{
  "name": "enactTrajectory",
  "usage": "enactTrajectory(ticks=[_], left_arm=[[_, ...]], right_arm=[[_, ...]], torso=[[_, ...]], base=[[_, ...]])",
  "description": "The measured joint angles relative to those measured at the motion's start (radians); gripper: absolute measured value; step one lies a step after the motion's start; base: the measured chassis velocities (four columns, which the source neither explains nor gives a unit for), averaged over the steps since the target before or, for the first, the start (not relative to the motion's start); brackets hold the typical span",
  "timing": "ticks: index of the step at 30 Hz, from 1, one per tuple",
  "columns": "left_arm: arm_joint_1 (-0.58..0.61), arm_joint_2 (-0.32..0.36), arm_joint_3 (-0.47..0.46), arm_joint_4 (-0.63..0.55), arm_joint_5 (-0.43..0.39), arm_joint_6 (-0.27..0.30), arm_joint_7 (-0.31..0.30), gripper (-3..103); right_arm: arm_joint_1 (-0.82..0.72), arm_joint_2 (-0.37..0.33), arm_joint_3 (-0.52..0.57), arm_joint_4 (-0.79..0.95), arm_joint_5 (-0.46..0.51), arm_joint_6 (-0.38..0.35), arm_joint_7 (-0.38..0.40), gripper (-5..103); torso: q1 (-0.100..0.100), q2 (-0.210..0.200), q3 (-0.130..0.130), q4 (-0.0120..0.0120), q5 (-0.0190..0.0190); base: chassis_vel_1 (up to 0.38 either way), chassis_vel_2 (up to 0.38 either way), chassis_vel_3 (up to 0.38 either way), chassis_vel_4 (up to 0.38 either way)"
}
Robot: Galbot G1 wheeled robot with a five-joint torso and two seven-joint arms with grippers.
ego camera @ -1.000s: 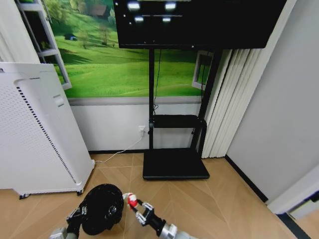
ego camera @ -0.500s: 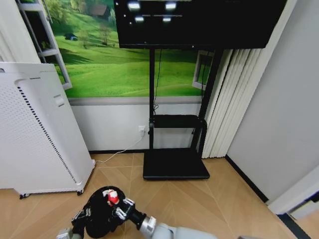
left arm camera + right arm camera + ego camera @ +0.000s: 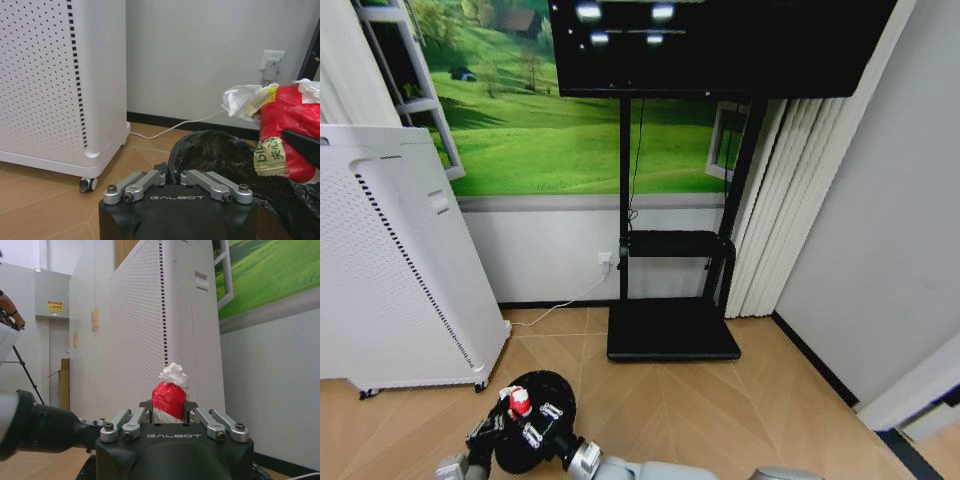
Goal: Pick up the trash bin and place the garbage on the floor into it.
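Since the earlier frames the right end effector (image 3: pixel 528 428) has swung leftward from beside the rim to over the mouth of the small black round trash bin with perforated walls (image 3: pixel 546 388), carrying the red-and-white crumpled wrapper piece (image 3: pixel 519 402) with it; the bin, the tall white perforated appliance (image 3: pixel 395 270) and the black TV stand (image 3: pixel 670 330) sit where they were. That end effector is pinching the wrapper between its fingertips, which the right wrist view shows plainly, the red body clamped low and a white crumpled tuft standing above the fingers (image 3: pixel 145 406). The left end effector (image 3: pixel 483 433) grips the near rim of the bin, its fingers closed on the edge and the black liner bag (image 3: pixel 220 155), holding the bin off the wooden floor (image 3: pixel 720 410). In the left wrist view the wrapper (image 3: pixel 285 135) hangs just above the liner opening, off toward one side. The risk from here, as I judge it, is a release too near the rim: the light wrapper could catch on the liner's folds or tip outside and fall back to the floor. A one-sided rim grip also leaves the bin free to tilt, and the two arms work close together, so a bump could shake the bin.
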Motion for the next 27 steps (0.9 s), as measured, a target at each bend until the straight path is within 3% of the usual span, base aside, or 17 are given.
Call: enactTrajectory(ticks=[3, 7, 10, 16, 18, 19, 24, 26, 27], left_arm=[[0.007, 0.001, -0.003, -0.001, 0.000, -0.005, 0.003, 7], [0.009, 0.009, -0.005, 0.005, -0.002, -0.016, 0.011, 7], [0.004, 0.011, -0.001, 0.007, -0.002, -0.016, 0.012, 7], [-0.008, 0.016, 0.003, 0.014, -0.004, -0.017, 0.012, 7], [-0.008, 0.016, 0.003, 0.017, -0.004, -0.018, 0.013, 7], [-0.008, 0.017, 0.001, 0.021, -0.004, -0.021, 0.014, 7], [-0.016, 0.023, -0.002, 0.028, -0.015, -0.025, 0.016, 7], [-0.029, 0.033, -0.003, 0.033, -0.026, -0.026, 0.016, 7], [-0.029, 0.033, -0.003, 0.033, -0.026, -0.026, 0.016, 7]], right_arm=[[0.000, -0.002, 0.006, -0.007, 0.002, 0.003, 0.000, 31], [-0.006, -0.016, 0.033, -0.015, 0.008, 0.008, 0.009, 53], [-0.007, -0.018, 0.035, -0.009, 0.012, 0.005, 0.014, 58], [-0.015, -0.018, 0.054, 0.000, 0.005, -0.003, 0.050, 85], [-0.016, -0.022, 0.064, 0.001, -0.002, -0.007, 0.060, 85], [-0.016, -0.033, 0.092, 0.003, -0.011, -0.018, 0.083, 95], [0.004, -0.076, 0.196, 0.008, 0.002, -0.048, 0.129, 100], [0.011, -0.141, 0.312, 0.002, 0.007, -0.059, 0.140, 100], [0.011, -0.141, 0.312, 0.002, 0.007, -0.059, 0.140, 100]], torso=[[0.000, 0.000, 0.000, 0.0000, 0.0001], [0.000, 0.000, 0.000, -0.0001, 0.0001], [0.000, 0.000, 0.000, -0.0001, 0.0002], [0.000, 0.000, 0.000, 0.0001, 0.0002], [0.000, 0.000, 0.000, 0.0001, 0.0003], [0.000, 0.000, 0.000, 0.0001, 0.0003], [0.000, 0.000, 0.000, 0.0002, 0.0003], [0.000, 0.000, 0.000, 0.0003, 0.0004], [0.000, 0.000, 0.000, 0.0003, 0.0004]], base=[[0.000, 0.000, 0.000, 0.000], [0.000, 0.000, 0.000, 0.000], [0.000, 0.000, 0.000, 0.000], [0.000, 0.000, 0.000, 0.000], [0.000, 0.000, 0.000, 0.000], [0.000, 0.000, 0.000, 0.000], [0.000, 0.000, 0.000, 0.000], [0.000, 0.000, 0.000, 0.000], [0.000, 0.000, 0.000, 0.000]])
